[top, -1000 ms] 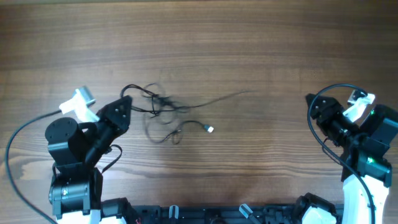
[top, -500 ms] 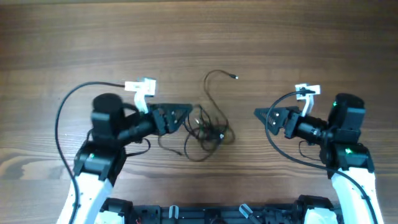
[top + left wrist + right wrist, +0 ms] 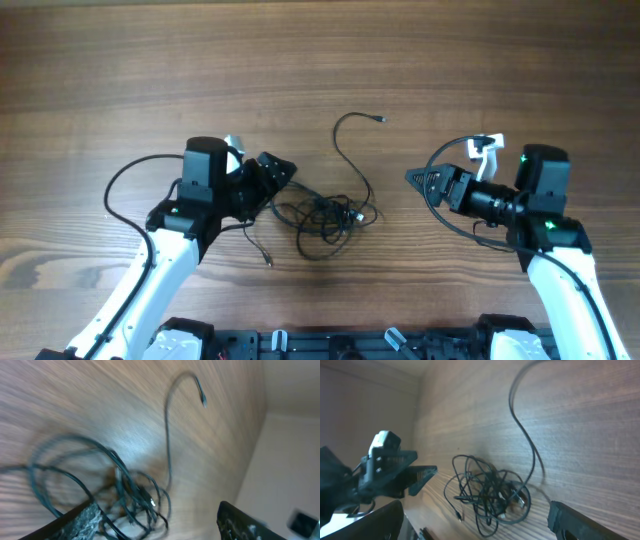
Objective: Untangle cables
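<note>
The cables (image 3: 325, 215) lie as one knotted clump of thin black cords in the middle of the table. One loose strand curls up to a small plug (image 3: 380, 120), and another end (image 3: 270, 262) trails to the lower left. My left gripper (image 3: 280, 185) is open at the clump's left edge. In the left wrist view, strands of the cables (image 3: 125, 490) run between the spread fingers of that gripper (image 3: 157, 527). My right gripper (image 3: 415, 180) stands open to the right of the clump, apart from it. Its wrist view shows the cables (image 3: 490, 490) ahead of the gripper (image 3: 475, 527).
Wood-grain table (image 3: 320, 60) all around. Thicker black arm wires loop beside the left arm (image 3: 125, 180) and the right arm (image 3: 450, 215). The left gripper (image 3: 400, 472) shows beyond the clump in the right wrist view.
The clump has gone from stretched out at the left to bunched at the centre. Both arms swung inward, and the left gripper has since closed in on the clump's left edge.
</note>
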Action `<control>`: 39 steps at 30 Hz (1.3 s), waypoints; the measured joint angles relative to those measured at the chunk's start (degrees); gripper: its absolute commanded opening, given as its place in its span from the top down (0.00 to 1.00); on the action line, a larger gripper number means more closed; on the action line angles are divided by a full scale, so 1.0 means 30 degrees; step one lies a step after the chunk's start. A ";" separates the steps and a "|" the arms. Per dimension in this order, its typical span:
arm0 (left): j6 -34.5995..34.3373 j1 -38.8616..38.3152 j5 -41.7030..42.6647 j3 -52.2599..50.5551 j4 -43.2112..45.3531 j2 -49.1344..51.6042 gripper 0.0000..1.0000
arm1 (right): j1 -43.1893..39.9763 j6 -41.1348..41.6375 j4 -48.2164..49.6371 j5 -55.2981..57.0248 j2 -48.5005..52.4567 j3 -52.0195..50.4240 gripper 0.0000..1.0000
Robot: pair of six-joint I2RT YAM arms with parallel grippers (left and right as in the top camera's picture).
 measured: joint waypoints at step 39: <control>-0.5100 -0.4546 -0.0539 -0.0175 1.4651 -0.0401 0.96 | 0.0022 0.0189 -0.1122 -0.0051 0.2018 0.0000 0.16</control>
